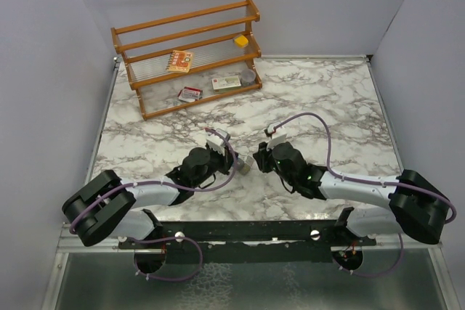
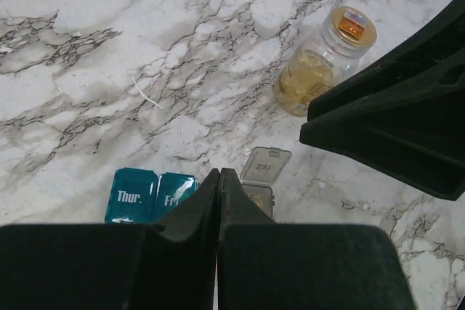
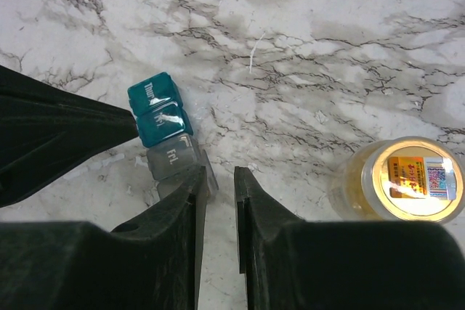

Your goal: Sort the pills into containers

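Black fingers of the left gripper (image 2: 219,179) fill the bottom of the left wrist view, pressed together with nothing visible between them, tips right above the containers. Opposite, the right gripper (image 3: 218,183) holds its fingers a narrow slit apart on nothing, low in the right wrist view. Both heads crowd one patch of marble table (image 2: 109,49), so the likeliest fault is a knock between them if either advances without the other giving way. A jar (image 2: 312,70) of yellowish pills (image 2: 296,83) stands upright with its cap on, at the upper right of the left wrist view and just beside the right gripper. A sideways swing there could tip it or send it rolling, and no pill comes out until the cap is dealt with. Smaller again, the containers (image 2: 134,195) lie at the lower centre, teal cells to the left and grey ones partly under the fingertips. So light a strip would probably skid or flip under a downward press. One flap (image 2: 266,164) stands open and could be brushed shut.
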Available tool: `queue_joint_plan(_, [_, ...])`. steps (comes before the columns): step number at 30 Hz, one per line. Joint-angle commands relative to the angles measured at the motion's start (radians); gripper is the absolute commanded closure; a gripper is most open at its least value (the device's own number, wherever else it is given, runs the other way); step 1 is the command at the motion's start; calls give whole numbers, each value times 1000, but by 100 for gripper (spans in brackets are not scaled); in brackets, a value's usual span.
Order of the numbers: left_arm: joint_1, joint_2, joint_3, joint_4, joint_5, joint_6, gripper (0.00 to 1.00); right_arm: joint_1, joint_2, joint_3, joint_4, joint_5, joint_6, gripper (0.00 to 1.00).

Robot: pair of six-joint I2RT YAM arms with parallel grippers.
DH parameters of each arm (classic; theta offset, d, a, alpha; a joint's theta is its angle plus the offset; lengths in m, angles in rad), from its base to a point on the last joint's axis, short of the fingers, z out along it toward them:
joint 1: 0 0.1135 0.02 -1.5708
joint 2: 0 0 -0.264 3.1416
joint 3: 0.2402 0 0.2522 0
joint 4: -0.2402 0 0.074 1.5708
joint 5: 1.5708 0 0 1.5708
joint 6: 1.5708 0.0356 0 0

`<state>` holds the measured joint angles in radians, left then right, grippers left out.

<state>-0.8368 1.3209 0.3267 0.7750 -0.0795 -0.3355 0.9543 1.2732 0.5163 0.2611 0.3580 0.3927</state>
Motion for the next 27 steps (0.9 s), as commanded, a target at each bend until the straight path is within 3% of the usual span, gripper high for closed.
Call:
queue_joint_plan(1, [4,5,-11,-19,76,-34,100,-2,-11,3,-22,44,9,78])
queue_joint_plan(27, [3,131,7,-52,35,-68,100,-2,70,24,16,5,21,80])
